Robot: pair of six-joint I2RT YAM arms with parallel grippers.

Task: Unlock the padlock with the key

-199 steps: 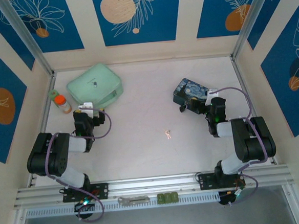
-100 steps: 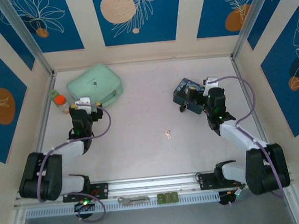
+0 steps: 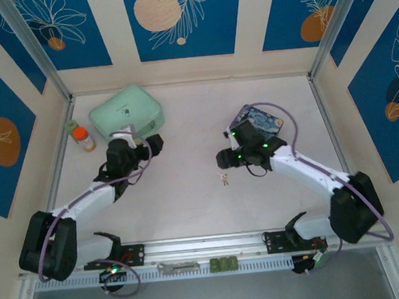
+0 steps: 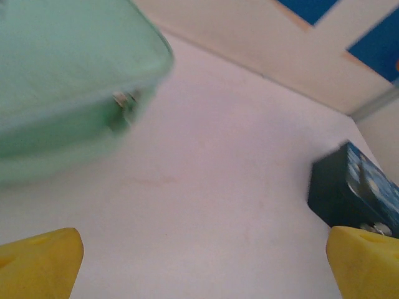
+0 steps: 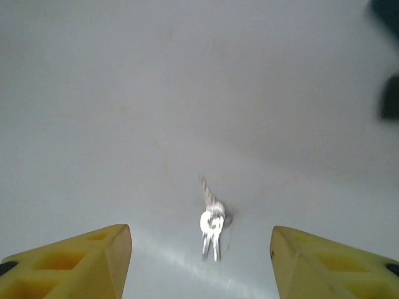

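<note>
My right gripper point(image 3: 222, 160) hangs partly open over the middle of the table point(image 3: 190, 205) in the top view, with the key point(image 3: 223, 180) lying just on the near side of it. My left gripper point(image 3: 154, 144) sits beside the mint-green case point(image 3: 125, 113). The blue tin point(image 3: 264, 119) lies behind my right arm (I cannot pick out the padlock there). From my left wrist, the left gripper point(image 4: 202, 268) is spread wide with nothing in it, the case blurred at upper left and the tin point(image 4: 346, 187) at the right edge. From my right wrist, my yellow fingers point(image 5: 75, 261) stand partly apart, and the key point(image 5: 212, 225) lies flat between them, slightly ahead. I judge it light, stiff, thin and slippery. It will likely skate on this smooth, faintly glossy top, so I would pinch it at the round head, where it is thickest. The table around it is bare, and the panelled walls point(image 3: 180, 62) are well apart.
</note>
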